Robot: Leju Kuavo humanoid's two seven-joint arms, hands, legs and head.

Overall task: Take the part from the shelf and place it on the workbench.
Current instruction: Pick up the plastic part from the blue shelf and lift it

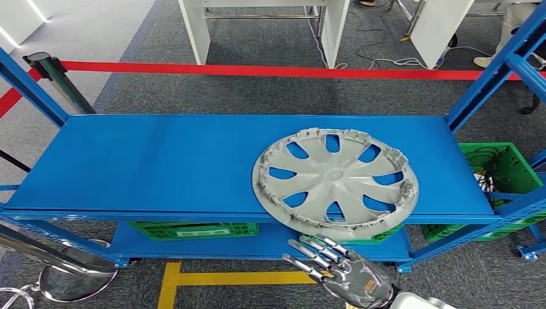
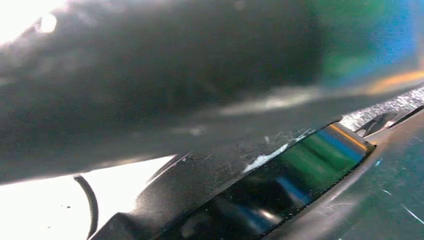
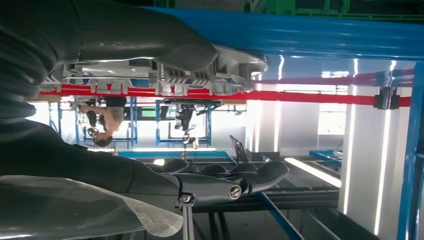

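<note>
green crate (image 1: 499,161) under the shelf (image 1: 161,164) holds what look like cables.

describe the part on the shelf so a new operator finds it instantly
Look at the blue shelf, top level, right half. The part is a round grey hubcap lying flat, its near edge overhanging the front above the right hand. Nothing else sits on that level; the green crates are lower down.

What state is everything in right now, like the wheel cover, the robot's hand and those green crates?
Wheel cover: lying flat on the blue shelf, its near rim over the front edge, not gripped.
Right hand: open, fingers apart, just below the cover's near rim.
Green crate right of the shelf: open-topped, cables inside.
Green crate on the lower shelf: mostly hidden, contents unclear.
</note>
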